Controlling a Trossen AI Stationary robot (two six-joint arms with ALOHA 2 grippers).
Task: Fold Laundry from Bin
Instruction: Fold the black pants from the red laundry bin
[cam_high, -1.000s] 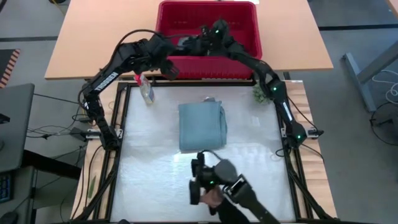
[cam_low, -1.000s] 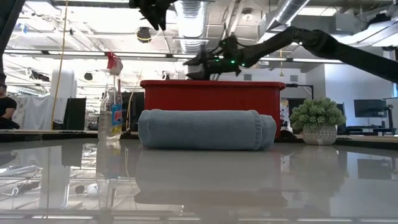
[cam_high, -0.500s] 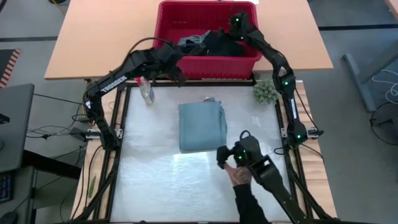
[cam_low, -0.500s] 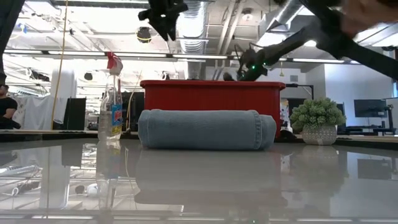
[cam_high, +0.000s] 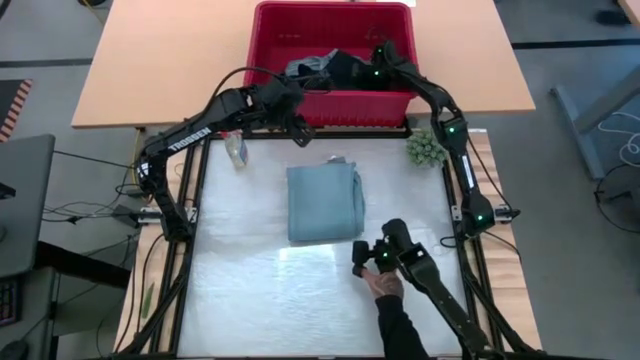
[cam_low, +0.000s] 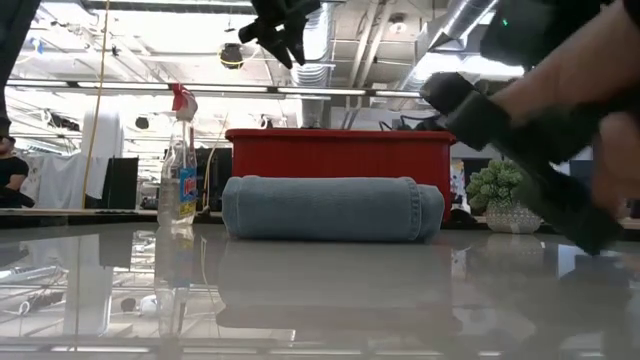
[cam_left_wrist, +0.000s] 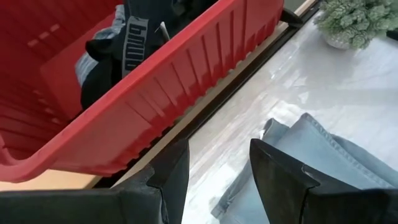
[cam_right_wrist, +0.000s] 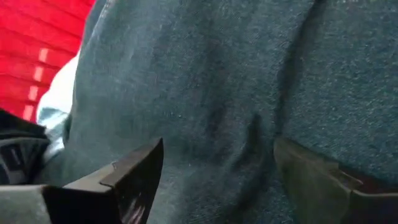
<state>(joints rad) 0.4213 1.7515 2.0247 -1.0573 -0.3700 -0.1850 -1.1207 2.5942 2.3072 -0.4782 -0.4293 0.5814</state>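
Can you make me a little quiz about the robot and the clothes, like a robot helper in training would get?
1. True or false: a folded denim piece lies on the table in front of the red bin.
2. Which claw is down inside the bin over the clothes? A) left claw B) right claw
3. Fill in: the spray bottle stands at the mat's far ____ corner in the high view.

Key: 1. true. 2. B, and it is open over grey-blue cloth. 3. left.
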